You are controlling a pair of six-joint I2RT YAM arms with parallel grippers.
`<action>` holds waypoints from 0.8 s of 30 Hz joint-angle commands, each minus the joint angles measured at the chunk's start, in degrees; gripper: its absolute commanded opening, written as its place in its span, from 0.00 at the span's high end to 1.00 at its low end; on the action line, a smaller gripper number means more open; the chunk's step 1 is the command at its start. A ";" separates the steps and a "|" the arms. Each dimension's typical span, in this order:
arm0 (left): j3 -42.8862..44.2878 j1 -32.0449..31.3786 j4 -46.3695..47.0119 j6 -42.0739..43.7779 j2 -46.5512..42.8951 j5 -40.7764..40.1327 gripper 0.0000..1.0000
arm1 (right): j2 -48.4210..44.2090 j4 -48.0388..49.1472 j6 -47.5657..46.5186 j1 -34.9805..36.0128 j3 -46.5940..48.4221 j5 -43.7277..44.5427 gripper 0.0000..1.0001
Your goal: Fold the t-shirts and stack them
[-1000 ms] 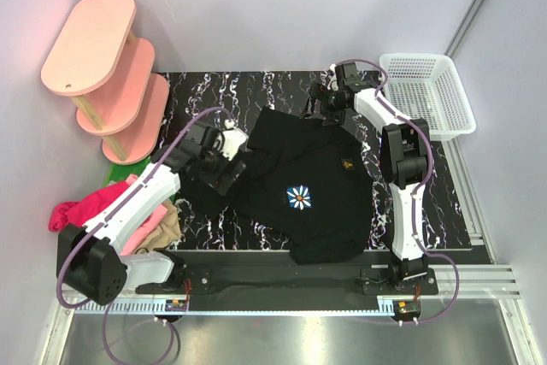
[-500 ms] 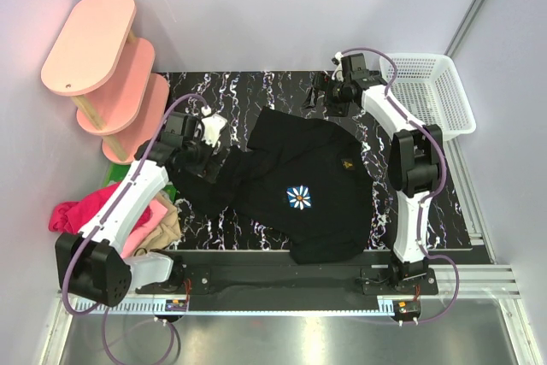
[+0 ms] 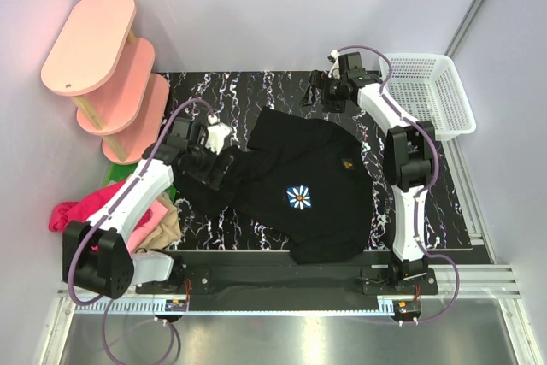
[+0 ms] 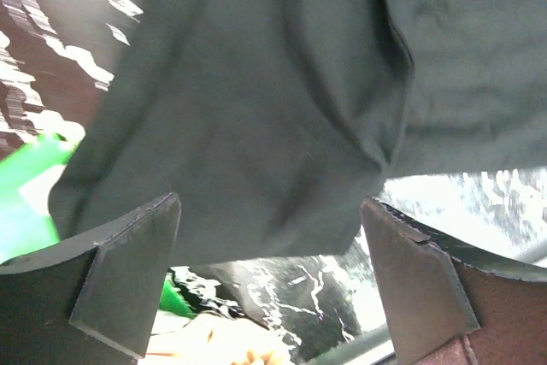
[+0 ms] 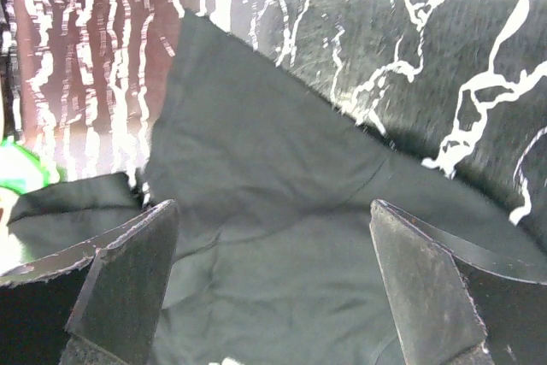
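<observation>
Nearby, shelf (image 3: 91,44) and basket (image 3: 464,107) flank black t-shirt (image 3: 318,170); left end effector (image 4: 270,241), right end effector (image 5: 273,241) both gape empty.

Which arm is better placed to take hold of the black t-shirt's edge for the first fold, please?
Left, probably. The left gripper is open right over the left edge of the black t-shirt. The right gripper, also open, sits beyond its far corner, over the table.

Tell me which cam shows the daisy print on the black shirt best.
Top external: the daisy print sits unobstructed on the chest of the black shirt. Both wrist views show only plain black cloth from that shirt, no print.
</observation>
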 commanded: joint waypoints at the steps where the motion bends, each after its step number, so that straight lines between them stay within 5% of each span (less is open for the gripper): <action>1: -3.64 -2.37 0.81 3.32 -0.25 3.44 0.09 | 4.30 0.93 -3.31 0.17 4.59 0.39 0.00; 15: -1.99 -9.32 -1.04 5.43 8.19 -1.05 0.10 | 6.24 1.81 -5.42 5.79 2.13 4.08 0.00; 24: -0.32 -9.32 2.39 4.47 13.99 -5.79 0.22 | 12.39 -4.16 -7.53 8.70 13.20 8.75 0.00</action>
